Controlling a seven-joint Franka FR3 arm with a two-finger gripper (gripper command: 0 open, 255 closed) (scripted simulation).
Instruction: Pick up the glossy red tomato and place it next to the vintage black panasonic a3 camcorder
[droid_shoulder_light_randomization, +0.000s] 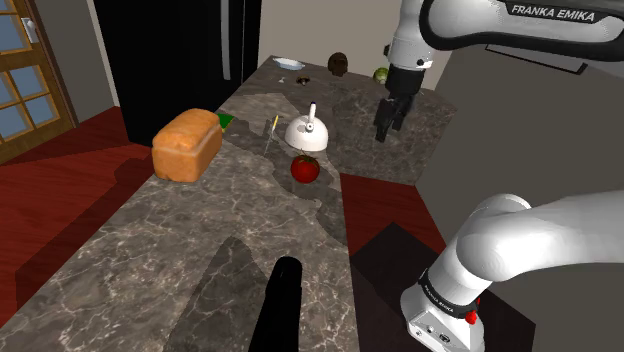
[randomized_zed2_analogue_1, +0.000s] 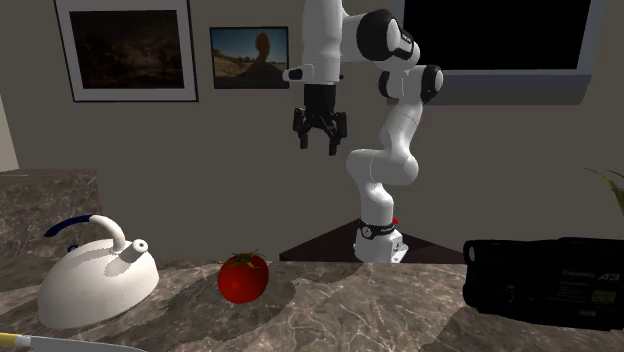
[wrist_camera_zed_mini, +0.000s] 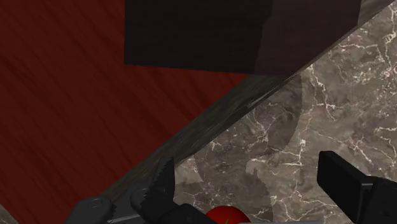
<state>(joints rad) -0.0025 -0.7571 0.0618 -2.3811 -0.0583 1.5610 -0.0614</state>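
The glossy red tomato (droid_shoulder_light_randomization: 305, 168) (randomized_zed2_analogue_1: 243, 277) rests on the marble counter (droid_shoulder_light_randomization: 180, 240), right beside a white kettle (droid_shoulder_light_randomization: 307, 131) (randomized_zed2_analogue_1: 97, 280). The black camcorder (droid_shoulder_light_randomization: 280, 305) (randomized_zed2_analogue_1: 545, 280) lies on the counter's near end in the shoulder view, well apart from the tomato. My gripper (droid_shoulder_light_randomization: 388, 122) (randomized_zed2_analogue_1: 319, 140) hangs open and empty high above the counter, toward the shoulder view's right of the tomato. In the wrist view its fingers stand wide apart around the gripper centre (wrist_camera_zed_mini: 248, 168), and the tomato's top (wrist_camera_zed_mini: 228, 215) peeks in far below between them.
A bread loaf (droid_shoulder_light_randomization: 187, 143) sits at the counter's left side in the shoulder view. A bowl (droid_shoulder_light_randomization: 289, 64), a brown object (droid_shoulder_light_randomization: 338, 64) and a green one (droid_shoulder_light_randomization: 381, 74) stand at the far end. The dark stand (droid_shoulder_light_randomization: 390, 260) and red floor (wrist_camera_zed_mini: 57, 95) border the counter edge.
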